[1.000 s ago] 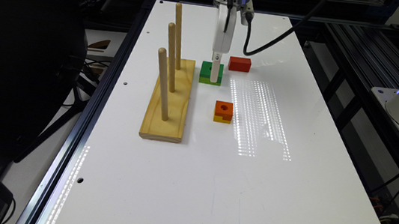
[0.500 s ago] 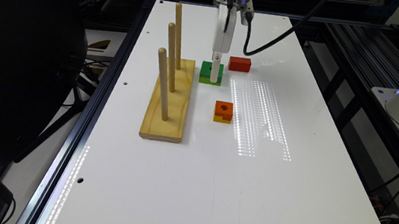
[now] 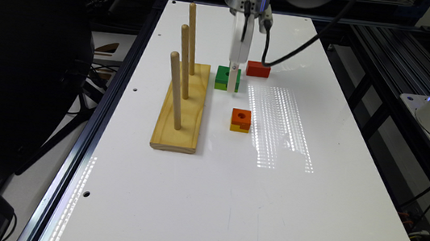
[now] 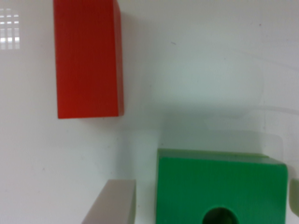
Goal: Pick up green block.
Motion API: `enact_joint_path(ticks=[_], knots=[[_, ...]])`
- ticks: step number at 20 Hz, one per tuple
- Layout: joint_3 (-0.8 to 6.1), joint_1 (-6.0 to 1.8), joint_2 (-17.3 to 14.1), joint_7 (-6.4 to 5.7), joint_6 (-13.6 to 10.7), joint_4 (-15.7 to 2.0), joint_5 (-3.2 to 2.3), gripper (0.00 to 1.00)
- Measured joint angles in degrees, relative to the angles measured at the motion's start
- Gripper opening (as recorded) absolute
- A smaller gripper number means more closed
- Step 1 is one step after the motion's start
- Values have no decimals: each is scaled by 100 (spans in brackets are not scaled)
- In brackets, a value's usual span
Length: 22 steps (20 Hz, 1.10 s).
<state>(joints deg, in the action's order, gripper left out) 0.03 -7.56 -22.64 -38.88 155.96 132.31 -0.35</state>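
Note:
The green block [image 3: 224,78] lies flat on the white table just past the peg board, its dark green top and round hole facing up and a lime-yellow layer beneath. My gripper [image 3: 233,83] hangs straight down over it, low at the block's side toward the exterior view's right. In the wrist view the green block [image 4: 219,186] sits between my two fingers, with one grey finger [image 4: 112,203] a small gap away from its side and the other just showing at the frame edge. The gripper [image 4: 203,205] is open and straddles the block.
A red rectangular block [image 3: 257,69] lies close by on the exterior view's right of the gripper. Nearer the camera sits an orange-and-yellow holed block [image 3: 241,120]. A wooden board [image 3: 183,113] with three upright pegs stands on the exterior view's left of the green block.

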Motion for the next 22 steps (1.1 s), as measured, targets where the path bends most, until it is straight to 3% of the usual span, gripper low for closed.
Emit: enact_joint_path(ticks=[13, 14, 22], knots=[[3, -1, -168, 2, 62, -193, 0, 100], [5, -1, -193, 2, 61, -237, 0, 0], [7, -1, -192, 2, 53, -237, 0, 0]])
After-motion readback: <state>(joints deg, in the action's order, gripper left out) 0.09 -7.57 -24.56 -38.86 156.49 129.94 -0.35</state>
